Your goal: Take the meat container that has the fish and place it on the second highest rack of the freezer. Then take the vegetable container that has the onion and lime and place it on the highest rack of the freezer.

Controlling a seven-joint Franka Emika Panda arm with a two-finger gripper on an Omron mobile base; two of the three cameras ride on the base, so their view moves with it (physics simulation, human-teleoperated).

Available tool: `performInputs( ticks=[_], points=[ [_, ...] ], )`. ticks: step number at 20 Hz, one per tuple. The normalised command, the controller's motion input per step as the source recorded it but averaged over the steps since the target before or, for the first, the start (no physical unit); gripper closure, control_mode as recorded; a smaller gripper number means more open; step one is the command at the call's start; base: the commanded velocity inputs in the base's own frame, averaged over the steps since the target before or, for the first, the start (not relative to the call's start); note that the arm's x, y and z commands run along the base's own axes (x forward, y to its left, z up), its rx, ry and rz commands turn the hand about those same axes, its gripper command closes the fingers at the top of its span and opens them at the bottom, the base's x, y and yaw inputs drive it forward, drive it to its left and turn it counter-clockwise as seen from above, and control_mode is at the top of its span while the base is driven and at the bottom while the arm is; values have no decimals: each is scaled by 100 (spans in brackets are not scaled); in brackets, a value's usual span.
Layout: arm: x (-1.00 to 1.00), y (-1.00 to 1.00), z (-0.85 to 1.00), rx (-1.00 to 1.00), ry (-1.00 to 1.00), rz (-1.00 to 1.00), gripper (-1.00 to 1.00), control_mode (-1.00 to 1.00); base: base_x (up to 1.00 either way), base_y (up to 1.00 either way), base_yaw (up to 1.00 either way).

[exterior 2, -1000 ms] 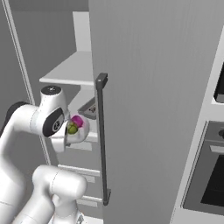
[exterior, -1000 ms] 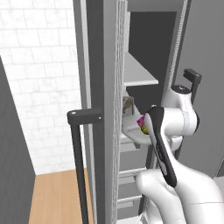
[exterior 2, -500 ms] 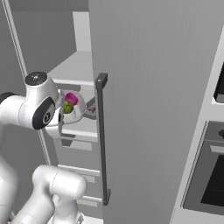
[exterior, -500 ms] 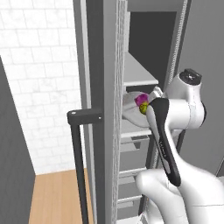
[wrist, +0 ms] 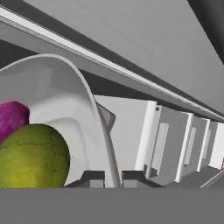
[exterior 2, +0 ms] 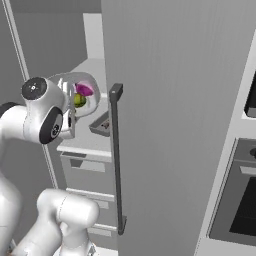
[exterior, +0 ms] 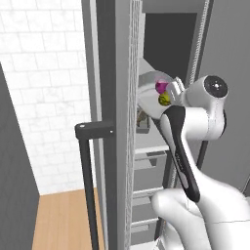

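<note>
While pinching the vegetable container point(wrist: 65, 100) by its stiff rim — jaws narrow — the gripper point(wrist: 113, 178) is carrying loose, roll-prone lime point(wrist: 33, 155) and onion point(wrist: 11, 120).

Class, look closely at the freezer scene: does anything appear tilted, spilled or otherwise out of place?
The vegetable container is held tilted in the gripper, with the onion and lime still inside. Nothing has spilled.
</note>
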Motion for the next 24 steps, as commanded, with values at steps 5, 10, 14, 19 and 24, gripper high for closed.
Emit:
performInputs(
  ticks=[5,10,14,19,24],
  points=[
    [66,0,42,2,-5,-4,100,-100,0,0,0],
    [67,0,45,1,-7,0,100,-100,0,0,0],
    [80,1,17,0,16,0,100,-100,0,0,0],
    [83,6,0,0,26,0,100,-100,0,0,0],
    [75,21,0,0,3,0,100,-100,0,0,0]
  ],
)
